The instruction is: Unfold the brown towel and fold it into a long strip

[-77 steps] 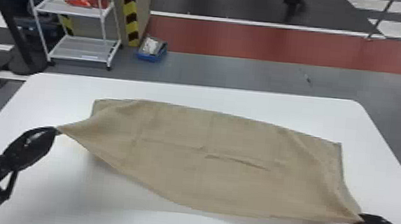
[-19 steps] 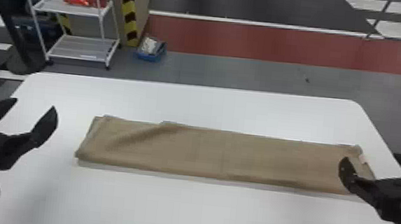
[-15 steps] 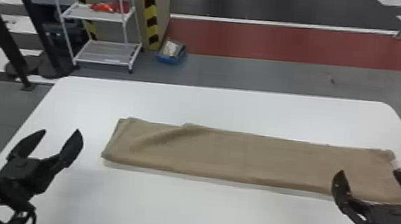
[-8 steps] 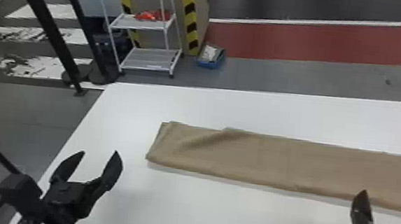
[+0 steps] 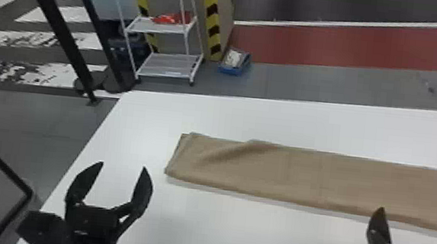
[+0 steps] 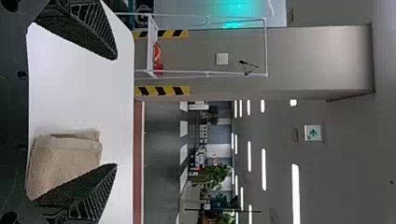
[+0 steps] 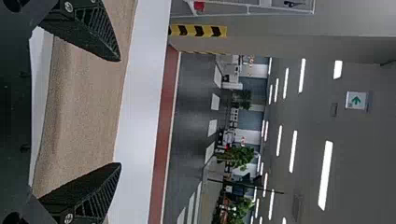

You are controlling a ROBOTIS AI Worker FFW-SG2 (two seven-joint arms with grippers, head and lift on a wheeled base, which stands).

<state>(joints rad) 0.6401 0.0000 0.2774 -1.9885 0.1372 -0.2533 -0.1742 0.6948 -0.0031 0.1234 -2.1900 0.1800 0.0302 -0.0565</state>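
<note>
The brown towel lies on the white table as a long flat strip, slightly creased near its left end. Left of that end and nearer the front, my left gripper stands open, holding nothing. My right gripper is open just in front of the strip's front edge, partly cut off by the view's edge. In the left wrist view, the left gripper has spread fingers, with the folded towel end beyond them. Between the spread fingers of the right gripper in the right wrist view, the towel runs across the table.
The white table has bare surface in front of and behind the strip. On the floor past its back edge stand a white shelf rack and a blue box. A black frame is at the lower left.
The wide towel seen earlier held up at two corners now lies as a narrow strip, released by both grippers. The head view has since swung left, and both grippers sit in front of the towel.
</note>
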